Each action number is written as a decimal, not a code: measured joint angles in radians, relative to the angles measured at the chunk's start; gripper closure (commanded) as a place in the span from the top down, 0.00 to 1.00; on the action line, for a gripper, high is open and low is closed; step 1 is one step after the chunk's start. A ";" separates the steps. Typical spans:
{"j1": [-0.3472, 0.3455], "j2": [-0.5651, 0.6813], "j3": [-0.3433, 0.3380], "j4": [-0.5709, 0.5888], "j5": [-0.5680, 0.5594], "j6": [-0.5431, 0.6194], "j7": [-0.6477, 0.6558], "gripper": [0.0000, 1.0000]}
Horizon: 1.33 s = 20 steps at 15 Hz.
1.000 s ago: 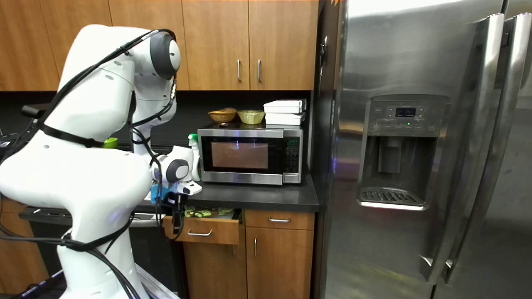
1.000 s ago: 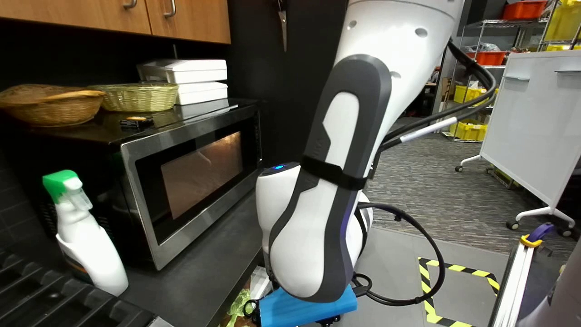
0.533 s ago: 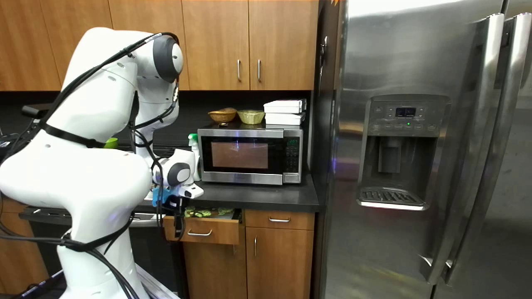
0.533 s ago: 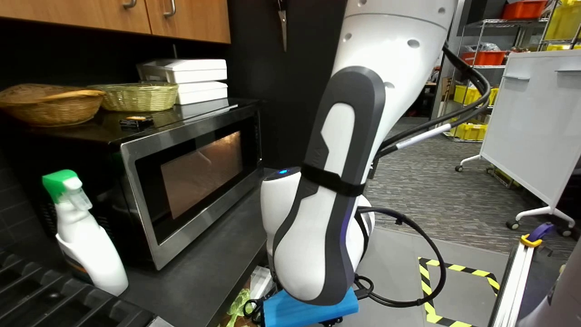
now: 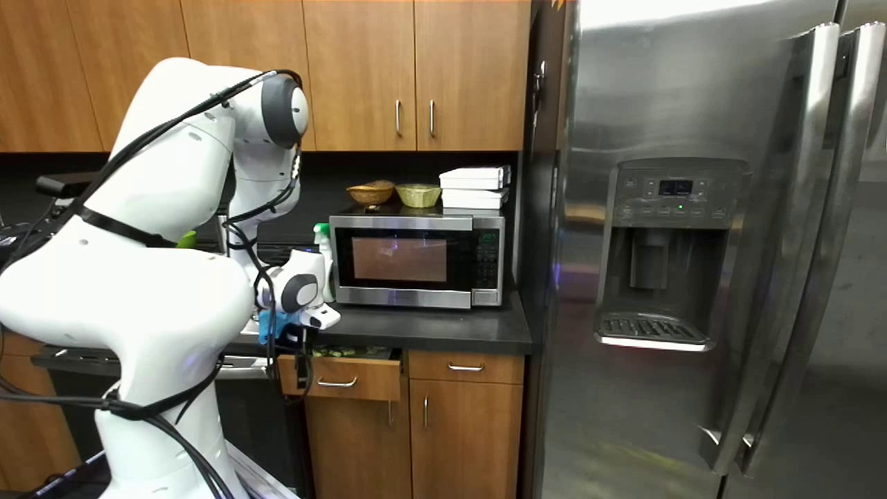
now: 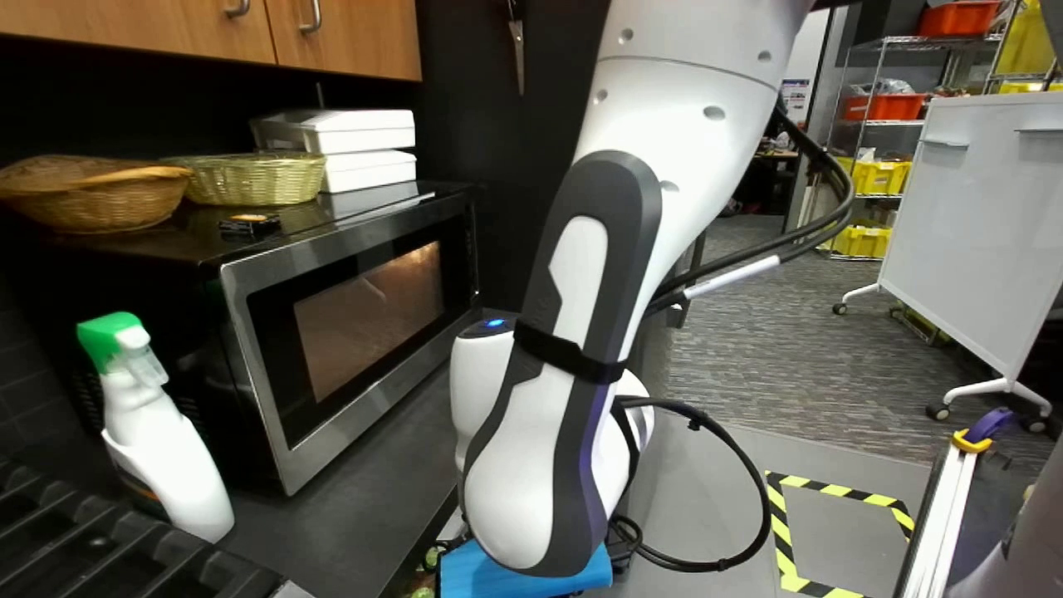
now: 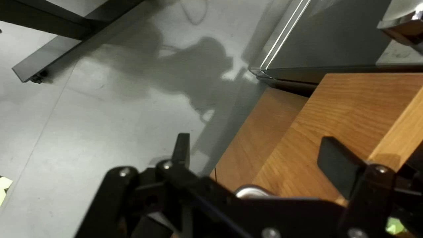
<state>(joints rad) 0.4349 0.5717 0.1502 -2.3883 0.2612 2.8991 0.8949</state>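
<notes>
The drawer (image 5: 371, 374) is presumably carried by the cabinet (image 5: 357, 443) below the dark surface (image 5: 429, 331) and stands partly out, so its green contents (image 5: 343, 352) are exposed. Baskets (image 5: 418, 197) and white boxes (image 5: 473, 187) are set on the microwave (image 5: 416, 260), apparently for storage. The end effector (image 7: 259, 157) is pointed downward, its fingers (image 7: 337, 167) spread wide with nothing seen gripped. In the wrist view, one finger is set over the front panel (image 7: 350, 112) near its top edge, the other over the floor (image 7: 109, 132); whether the wood is touched cannot be told. In an exterior view, the handle (image 5: 337, 384) is seen just beside the end effector.
</notes>
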 measured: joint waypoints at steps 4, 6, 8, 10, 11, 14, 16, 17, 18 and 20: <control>0.025 0.045 0.000 0.074 0.000 0.018 0.015 1.00; 0.040 0.068 -0.003 0.110 0.000 0.027 0.029 1.00; 0.060 0.090 -0.012 0.130 0.000 0.029 0.046 1.00; 0.091 0.111 -0.036 0.143 0.000 0.035 0.080 1.00; 0.109 0.115 -0.050 0.143 0.000 0.041 0.096 1.00; 0.152 0.109 -0.092 0.132 0.000 0.053 0.147 1.00; 0.177 0.106 -0.124 0.121 0.000 0.069 0.183 1.00; 0.186 0.105 -0.138 0.114 0.000 0.076 0.198 1.00; 0.192 0.102 -0.151 0.107 0.000 0.083 0.213 1.00; 0.198 0.094 -0.174 0.087 0.000 0.087 0.236 1.00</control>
<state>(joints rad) 0.6330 0.6661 -0.0241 -2.3016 0.2611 2.9858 1.1311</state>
